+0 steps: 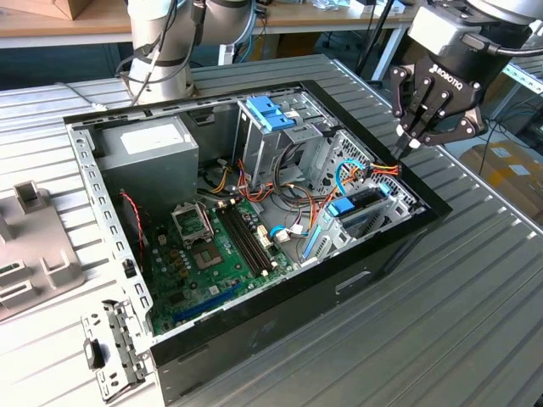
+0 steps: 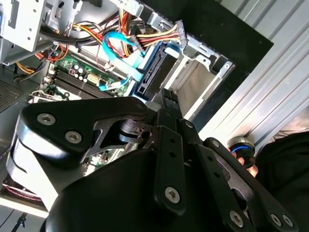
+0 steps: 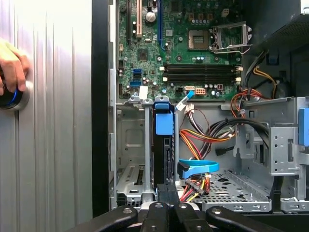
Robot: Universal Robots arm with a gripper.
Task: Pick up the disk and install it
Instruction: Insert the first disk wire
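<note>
In the exterior view, a black gripper hangs from the arm over the open computer case, near the case's edge on the exterior view's right, above the drive bays. It points straight downward. Its fingers are drawn together with the tips nearly meeting, and nothing is held between them. Just below the fingertips, the disk sits on edge in a metal bay, with its light-blue rail end showing at the top. In the first wrist view the disk stands in a narrow slot beside loose coloured cables. Farther off lies the green motherboard. A person's hand rests on a round knob on the ribbed table.
</note>
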